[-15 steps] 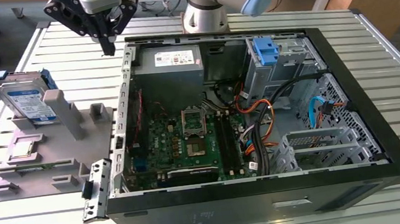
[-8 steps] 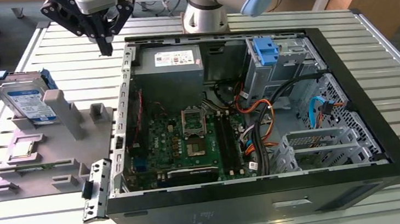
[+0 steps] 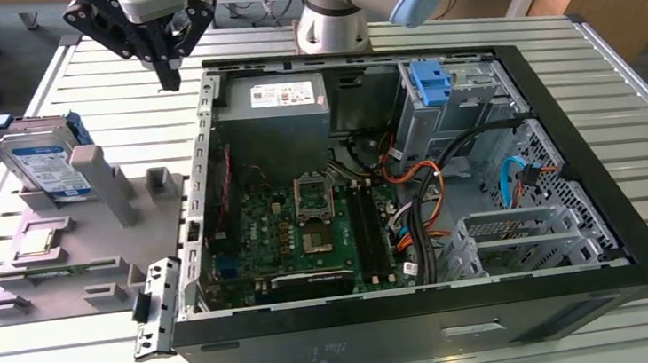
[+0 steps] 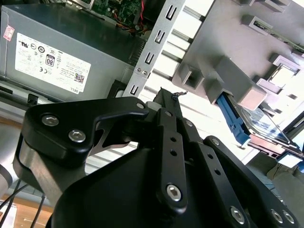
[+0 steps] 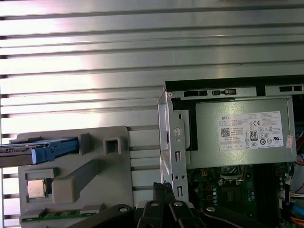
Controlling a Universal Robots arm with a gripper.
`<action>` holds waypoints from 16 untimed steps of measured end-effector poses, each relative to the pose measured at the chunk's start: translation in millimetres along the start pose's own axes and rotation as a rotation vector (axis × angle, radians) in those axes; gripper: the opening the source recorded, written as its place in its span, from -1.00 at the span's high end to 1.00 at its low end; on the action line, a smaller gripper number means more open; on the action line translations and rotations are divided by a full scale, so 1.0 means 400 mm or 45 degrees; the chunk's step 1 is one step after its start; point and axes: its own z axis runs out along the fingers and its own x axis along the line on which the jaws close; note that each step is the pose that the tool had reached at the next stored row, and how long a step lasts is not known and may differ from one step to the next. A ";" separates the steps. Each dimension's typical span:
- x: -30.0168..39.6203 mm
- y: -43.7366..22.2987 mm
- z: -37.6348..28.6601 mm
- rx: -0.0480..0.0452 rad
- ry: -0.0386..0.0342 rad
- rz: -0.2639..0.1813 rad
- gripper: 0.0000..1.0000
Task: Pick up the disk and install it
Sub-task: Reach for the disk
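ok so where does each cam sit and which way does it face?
Exterior view: off the arm, high, looking down on open computer case, disk; arm, pincer show.
First wrist view: on the arm, looking down at table, disk, power supply; pincer shows.
Second wrist view: on the arm, looking along the shut pincer towards disk, power supply.
Shared: all three show disk, power supply, pincer.

Exterior view high over computer case (image 3: 433, 324), both wrist views share power supply (image 4: 71, 61) (image 5: 240, 140)
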 end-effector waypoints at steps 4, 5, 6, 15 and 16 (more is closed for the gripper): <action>0.000 0.000 0.000 0.000 0.0016 0.000 0.79; 0.000 0.000 0.000 0.001 0.0089 0.001 0.79; 0.001 0.000 0.000 0.001 0.0145 0.001 0.79; 0.001 0.000 0.000 0.001 0.0171 0.001 0.79; 0.003 0.000 0.000 0.001 0.0171 0.001 0.79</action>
